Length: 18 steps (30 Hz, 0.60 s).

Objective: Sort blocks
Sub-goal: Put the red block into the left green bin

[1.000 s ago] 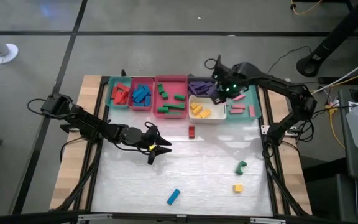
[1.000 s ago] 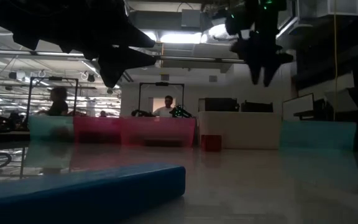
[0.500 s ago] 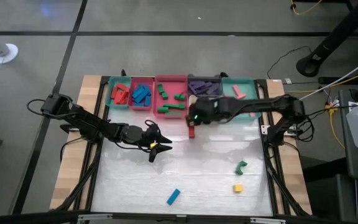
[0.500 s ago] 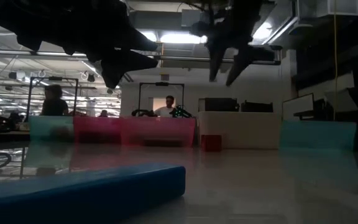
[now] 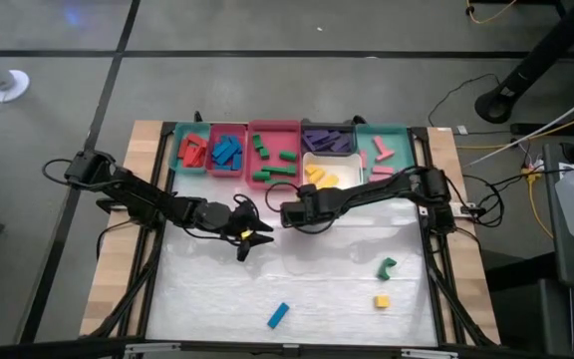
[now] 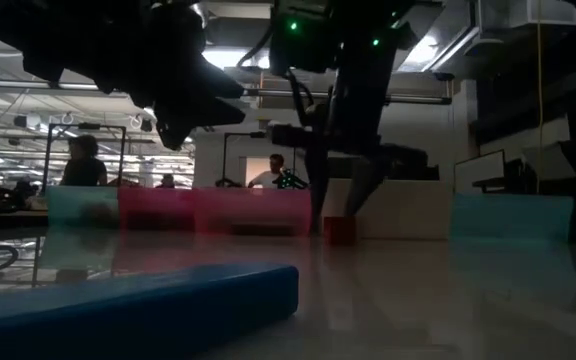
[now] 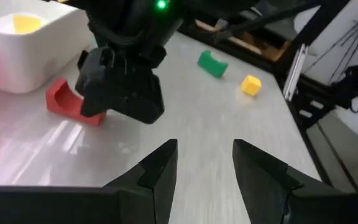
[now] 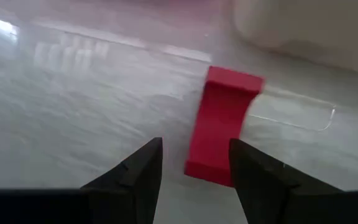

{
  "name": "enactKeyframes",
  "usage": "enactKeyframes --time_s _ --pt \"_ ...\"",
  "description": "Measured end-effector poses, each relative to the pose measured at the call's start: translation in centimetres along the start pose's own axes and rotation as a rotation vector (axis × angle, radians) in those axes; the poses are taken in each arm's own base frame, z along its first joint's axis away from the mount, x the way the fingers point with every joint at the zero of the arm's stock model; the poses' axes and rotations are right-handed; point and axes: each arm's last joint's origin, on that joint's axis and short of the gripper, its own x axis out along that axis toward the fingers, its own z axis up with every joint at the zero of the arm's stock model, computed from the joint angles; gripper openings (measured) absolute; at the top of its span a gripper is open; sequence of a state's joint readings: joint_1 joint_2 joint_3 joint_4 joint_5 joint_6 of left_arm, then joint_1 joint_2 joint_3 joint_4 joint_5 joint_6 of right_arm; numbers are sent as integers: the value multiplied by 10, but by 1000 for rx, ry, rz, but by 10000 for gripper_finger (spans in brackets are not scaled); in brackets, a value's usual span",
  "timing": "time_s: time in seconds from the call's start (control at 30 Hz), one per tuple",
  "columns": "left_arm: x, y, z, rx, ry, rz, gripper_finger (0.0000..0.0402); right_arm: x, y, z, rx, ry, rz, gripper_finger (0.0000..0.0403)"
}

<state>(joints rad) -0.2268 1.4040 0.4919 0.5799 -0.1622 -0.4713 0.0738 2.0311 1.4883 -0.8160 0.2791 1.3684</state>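
- Red block (image 8: pixel 221 127): a small, rigid, light bar with a notch, lying on the counter (image 5: pixel 307 279) at 6 o'clock of the white tray (image 5: pixel 344 185).
- Right claw (image 8: pixel 191 163): released, poised over the block's near end; the long flat sides are best pinched.
- Left claw (image 7: pixel 204 165): released, waiting nearby.

Four cameras: overhead, table-level, two wrist-mounted.
The high view looks straight down; the low view looks level across; only the right wrist view closely shows the red block (image 8: pixel 221 127).
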Motion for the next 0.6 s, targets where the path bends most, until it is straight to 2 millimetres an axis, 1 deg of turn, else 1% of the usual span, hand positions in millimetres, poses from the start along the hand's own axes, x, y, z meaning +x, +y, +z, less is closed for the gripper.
enactKeyframes --time_s 0.2,0.33,0.47,0.6 --pt "-1 -1 0 0 13 -28 143 20 1 -5 47 -3 -38 183" --pt "-1 -1 0 1 17 -26 143 22 1 -5 56 -15 -45 183" --pt "-1 -1 -2 3 29 -20 143 19 2 -4 57 -20 -39 183" --pt "-1 0 -2 3 31 -18 143 0 5 3 54 -47 -44 183"
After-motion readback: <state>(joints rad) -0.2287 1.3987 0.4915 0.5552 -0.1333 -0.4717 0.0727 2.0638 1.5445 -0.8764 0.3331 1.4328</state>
